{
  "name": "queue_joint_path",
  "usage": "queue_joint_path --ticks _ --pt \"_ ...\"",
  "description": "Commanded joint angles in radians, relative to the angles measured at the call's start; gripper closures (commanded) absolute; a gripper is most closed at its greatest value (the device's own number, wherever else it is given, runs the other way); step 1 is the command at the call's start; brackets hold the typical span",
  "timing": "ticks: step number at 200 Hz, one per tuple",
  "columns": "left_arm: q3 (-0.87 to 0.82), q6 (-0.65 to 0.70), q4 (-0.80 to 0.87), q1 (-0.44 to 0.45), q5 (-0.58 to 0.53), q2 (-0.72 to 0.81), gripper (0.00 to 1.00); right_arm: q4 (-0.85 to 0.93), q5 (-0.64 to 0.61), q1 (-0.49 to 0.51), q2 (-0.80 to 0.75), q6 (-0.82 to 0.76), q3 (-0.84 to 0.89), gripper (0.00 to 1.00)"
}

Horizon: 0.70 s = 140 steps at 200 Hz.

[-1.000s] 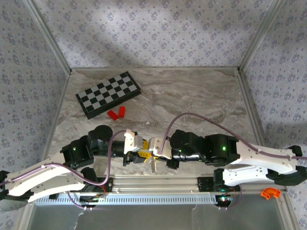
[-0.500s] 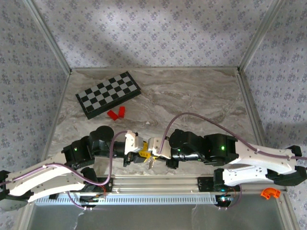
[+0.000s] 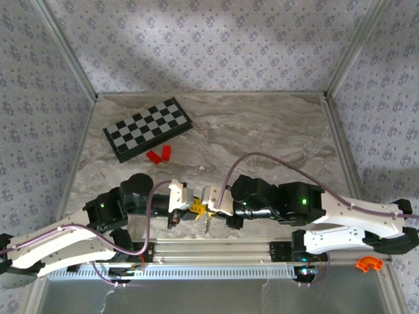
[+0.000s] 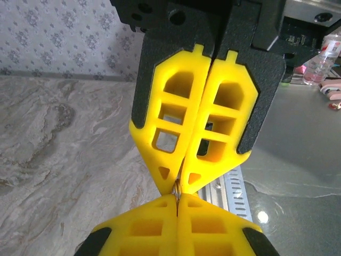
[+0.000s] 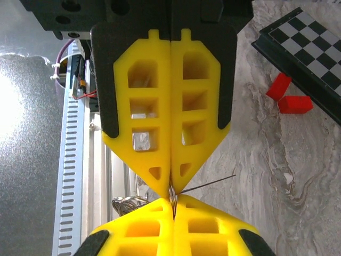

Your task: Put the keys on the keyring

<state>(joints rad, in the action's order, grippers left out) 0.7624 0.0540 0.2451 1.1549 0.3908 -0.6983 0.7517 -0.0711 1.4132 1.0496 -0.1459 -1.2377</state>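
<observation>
Top external view: the left gripper [image 3: 190, 208] and right gripper [image 3: 205, 209] meet tip to tip over the worktop's [image 3: 262, 131] near edge. Both are clamped on a thin metal piece [image 4: 176, 188]. The keyring [image 5: 128, 203] hangs just beside them. Threading appears to be under way. Next, feed the key along the ring, regripping with the left gripper.

Black-and-white chequered chessboard [image 3: 148, 129] lay at ten o'clock on grey marbled tabletop [image 3: 262, 131]; two small red blocks [image 3: 159, 154] at its five o'clock.
</observation>
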Motion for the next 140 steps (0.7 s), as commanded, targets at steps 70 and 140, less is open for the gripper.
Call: queue_joint_path --ticks 70,140 --pt "-0.068 -0.05 -0.306 0.003 0.026 0.086 1.0 -0.289 0.034 0.001 -0.148 0.044 0.149 0.78" --pt "-0.091 -0.072 -0.388 0.003 0.059 0.062 1.0 -0.317 0.041 -0.002 -0.181 0.046 0.184 1.0"
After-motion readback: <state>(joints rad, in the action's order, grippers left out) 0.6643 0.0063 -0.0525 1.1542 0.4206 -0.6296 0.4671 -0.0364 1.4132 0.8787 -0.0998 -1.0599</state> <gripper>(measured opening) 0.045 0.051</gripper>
